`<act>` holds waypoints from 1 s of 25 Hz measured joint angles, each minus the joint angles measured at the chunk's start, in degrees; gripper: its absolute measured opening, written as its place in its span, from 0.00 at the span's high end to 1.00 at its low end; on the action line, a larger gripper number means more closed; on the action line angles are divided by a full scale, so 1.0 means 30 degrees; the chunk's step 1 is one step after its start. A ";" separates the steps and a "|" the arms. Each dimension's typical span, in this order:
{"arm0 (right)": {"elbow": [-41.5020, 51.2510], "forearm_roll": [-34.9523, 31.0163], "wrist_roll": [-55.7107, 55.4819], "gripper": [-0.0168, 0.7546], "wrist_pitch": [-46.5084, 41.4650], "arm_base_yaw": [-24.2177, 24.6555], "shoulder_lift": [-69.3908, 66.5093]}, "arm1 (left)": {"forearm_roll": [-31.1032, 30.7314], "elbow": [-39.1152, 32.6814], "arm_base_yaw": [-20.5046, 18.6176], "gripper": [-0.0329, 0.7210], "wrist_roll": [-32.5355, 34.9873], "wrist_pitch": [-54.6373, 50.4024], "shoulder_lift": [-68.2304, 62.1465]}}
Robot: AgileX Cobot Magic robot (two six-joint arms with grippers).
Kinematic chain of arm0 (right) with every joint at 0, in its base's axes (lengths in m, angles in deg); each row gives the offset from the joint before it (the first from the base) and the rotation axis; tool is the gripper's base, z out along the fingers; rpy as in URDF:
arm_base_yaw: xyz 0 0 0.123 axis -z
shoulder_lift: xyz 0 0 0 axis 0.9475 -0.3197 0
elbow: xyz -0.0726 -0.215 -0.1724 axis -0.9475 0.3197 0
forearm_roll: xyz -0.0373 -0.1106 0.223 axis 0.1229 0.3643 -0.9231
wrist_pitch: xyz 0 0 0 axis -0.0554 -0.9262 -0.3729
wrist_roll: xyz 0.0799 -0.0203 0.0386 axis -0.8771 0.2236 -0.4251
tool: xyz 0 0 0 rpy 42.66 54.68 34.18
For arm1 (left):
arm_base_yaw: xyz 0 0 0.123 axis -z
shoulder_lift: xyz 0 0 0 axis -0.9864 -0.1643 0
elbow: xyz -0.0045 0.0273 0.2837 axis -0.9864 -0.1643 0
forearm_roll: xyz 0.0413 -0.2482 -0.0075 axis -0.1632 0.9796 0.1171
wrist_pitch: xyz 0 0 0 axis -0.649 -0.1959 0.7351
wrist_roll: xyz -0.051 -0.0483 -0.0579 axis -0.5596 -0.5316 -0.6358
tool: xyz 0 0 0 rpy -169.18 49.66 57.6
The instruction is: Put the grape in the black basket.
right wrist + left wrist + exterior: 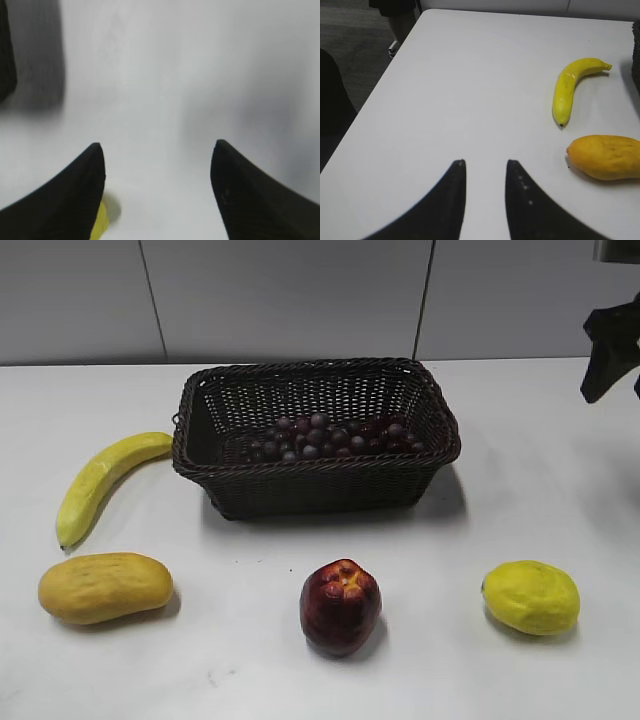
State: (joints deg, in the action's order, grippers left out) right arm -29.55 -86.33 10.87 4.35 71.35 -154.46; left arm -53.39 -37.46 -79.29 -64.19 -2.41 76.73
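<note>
The black basket is being seen mid-desk, with the grape lying inside it, long axis running left to right. The right gripper, nearer it, is being held raised off the basket's right, fingers spread wide and empty; the left gripper is being kept narrowly parted over bare desk.

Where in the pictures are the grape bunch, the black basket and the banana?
grape bunch (335, 436): exterior view, middle of the bunch inside the basket.
black basket (315, 488): exterior view, front woven wall.
banana (567, 90): left wrist view, middle of its curved body.
</note>
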 joint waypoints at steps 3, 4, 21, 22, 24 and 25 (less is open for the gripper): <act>0.0089 0.0444 -0.0067 0.33 -0.1148 0.0000 0.0423 | 0.0000 0.0000 0.0000 0.67 0.0000 0.0000 0.0000; 0.0348 0.0530 -0.0084 0.33 -0.1148 0.0000 0.0752 | 0.0000 0.0000 0.0000 0.67 0.0000 0.0000 0.0000; 1.3106 0.1436 -0.0155 0.33 -0.1148 0.0000 1.3218 | 0.0000 0.0000 0.0000 0.67 0.0000 0.0000 0.0000; 1.3791 0.1436 -0.0155 0.33 -0.1125 0.0000 1.3875 | 0.0000 0.0000 0.0000 0.67 0.0000 0.0000 0.0000; 1.5011 0.1436 -0.0155 0.33 -0.0924 0.0000 1.5083 | 0.0000 0.0000 0.0000 0.67 0.0000 0.0000 0.0000; 1.5744 0.1436 -0.0155 0.33 -0.0728 0.0000 1.5898 | 0.0000 0.0000 0.0000 0.67 0.0000 0.0000 0.0000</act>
State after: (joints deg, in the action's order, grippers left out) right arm 17.69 -82.02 10.40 2.16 71.35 -106.77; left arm -53.39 -37.46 -79.29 -64.19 -2.41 76.73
